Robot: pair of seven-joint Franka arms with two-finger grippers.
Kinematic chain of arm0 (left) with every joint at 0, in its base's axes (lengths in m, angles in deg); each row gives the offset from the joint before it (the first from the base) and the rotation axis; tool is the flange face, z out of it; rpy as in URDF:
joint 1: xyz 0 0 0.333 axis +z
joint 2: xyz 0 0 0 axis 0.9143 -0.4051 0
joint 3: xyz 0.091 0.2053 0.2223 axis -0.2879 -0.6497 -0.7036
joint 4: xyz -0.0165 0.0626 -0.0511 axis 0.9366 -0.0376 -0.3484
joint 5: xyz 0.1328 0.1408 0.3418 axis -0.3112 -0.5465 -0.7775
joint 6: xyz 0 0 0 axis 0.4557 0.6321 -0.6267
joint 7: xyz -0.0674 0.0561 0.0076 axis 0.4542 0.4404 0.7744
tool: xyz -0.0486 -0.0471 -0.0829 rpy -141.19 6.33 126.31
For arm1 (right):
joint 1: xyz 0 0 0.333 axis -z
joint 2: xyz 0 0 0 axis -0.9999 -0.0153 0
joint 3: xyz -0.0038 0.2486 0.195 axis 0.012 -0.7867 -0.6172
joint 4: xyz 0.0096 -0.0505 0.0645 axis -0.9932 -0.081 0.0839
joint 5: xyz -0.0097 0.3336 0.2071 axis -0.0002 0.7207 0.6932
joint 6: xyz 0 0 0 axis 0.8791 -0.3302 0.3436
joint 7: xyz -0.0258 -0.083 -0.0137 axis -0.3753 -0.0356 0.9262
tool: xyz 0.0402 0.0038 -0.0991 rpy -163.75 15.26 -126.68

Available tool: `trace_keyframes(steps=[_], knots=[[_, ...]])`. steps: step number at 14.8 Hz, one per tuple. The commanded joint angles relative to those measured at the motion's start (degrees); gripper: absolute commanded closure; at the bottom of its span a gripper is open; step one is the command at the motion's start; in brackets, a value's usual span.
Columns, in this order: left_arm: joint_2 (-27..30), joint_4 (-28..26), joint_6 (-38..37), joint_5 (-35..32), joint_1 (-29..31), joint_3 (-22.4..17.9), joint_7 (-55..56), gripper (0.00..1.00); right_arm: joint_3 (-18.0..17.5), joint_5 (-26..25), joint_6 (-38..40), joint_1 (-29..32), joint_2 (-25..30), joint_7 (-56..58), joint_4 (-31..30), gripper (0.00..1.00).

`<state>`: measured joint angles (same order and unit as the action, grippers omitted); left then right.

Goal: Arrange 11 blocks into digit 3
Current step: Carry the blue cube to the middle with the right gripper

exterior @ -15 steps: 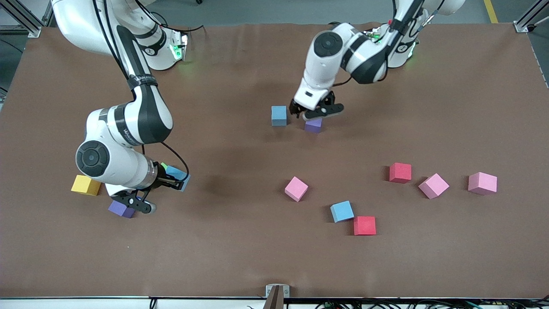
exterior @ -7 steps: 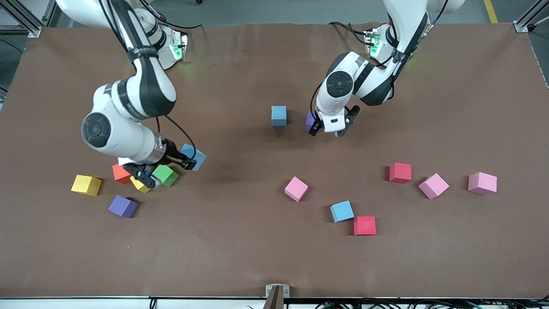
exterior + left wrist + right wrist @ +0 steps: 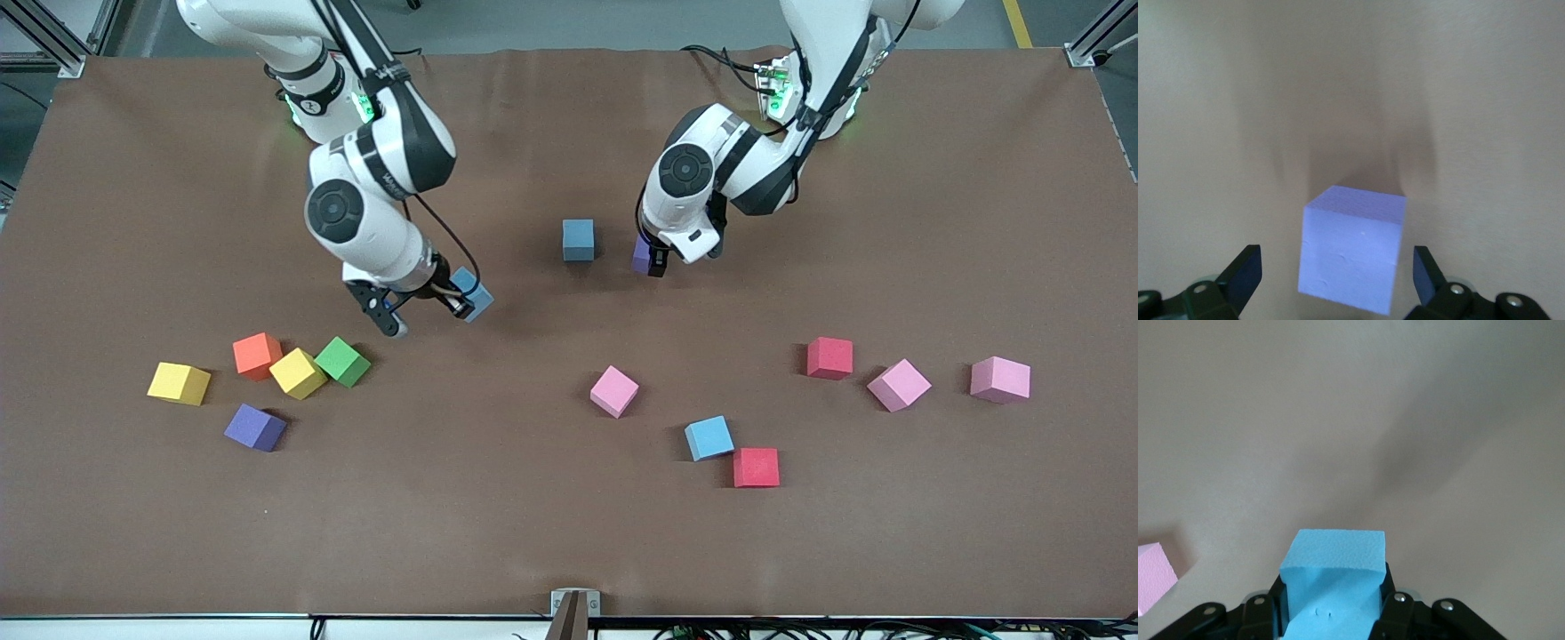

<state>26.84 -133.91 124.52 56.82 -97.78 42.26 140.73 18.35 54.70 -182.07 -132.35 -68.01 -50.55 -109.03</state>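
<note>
Two robot arms work over a brown desk [image 3: 569,551]. The right pincer [image 3: 425,309] is clenched on a light blue cube [image 3: 473,293], held in the air over bare desk. The left pincer [image 3: 662,258] stands released around a purple cube [image 3: 640,253] beside a resting blue cube [image 3: 578,239]. The digit is barely begun; the carried cube probably needs placing flush against these two.

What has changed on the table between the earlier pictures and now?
The right gripper, shut on a light blue block, carried it from over the yellow, orange and green cubes toward the table's middle. The left gripper, open, turned about the purple block, which lies between its fingers. The other cubes stayed put.
</note>
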Motion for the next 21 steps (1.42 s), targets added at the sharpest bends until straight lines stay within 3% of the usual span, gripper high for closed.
trace_keyframes(steps=[1, 4, 7, 12, 14, 16, 21], knots=[[-0.72, -0.58, 0.61, -0.05, -0.76, -0.15, 1.26, 0.00, 0.43, 0.58, -4.85, -3.96, 1.01, -10.39, -4.06, 0.85], [-2.12, -1.02, 3.24, -0.06, -1.02, -0.15, 1.26, 0.02, 0.34, 0.67, -6.97, -6.42, 0.92, -19.98, -7.05, 0.84], [-3.44, -1.29, 3.60, -2.16, -1.29, -0.15, 1.26, 0.18, 0.43, 0.67, -7.85, -8.97, 0.05, -29.12, -8.20, 0.83], [-3.18, -0.68, 3.52, -2.25, -1.20, -0.15, 1.17, 0.55, 0.43, 0.49, -8.73, -13.98, -3.47, -40.74, -8.12, 0.83], [-2.66, 0.46, 2.82, -2.25, -1.20, -0.07, 1.34, 0.72, 0.43, 0.49, -13.20, -16.09, -5.58, -46.79, -8.12, 0.83], [-2.39, 1.26, 2.11, -2.17, -1.37, 0.02, 2.04, 0.78, 0.43, 0.58, -15.06, -18.11, -6.73, -49.53, -8.12, 0.83], [-2.48, 2.31, 2.19, -1.46, -2.42, 0.37, 9.83, 0.78, 0.43, 0.67, -17.08, -19.96, -9.36, -53.48, -8.12, 0.82]])
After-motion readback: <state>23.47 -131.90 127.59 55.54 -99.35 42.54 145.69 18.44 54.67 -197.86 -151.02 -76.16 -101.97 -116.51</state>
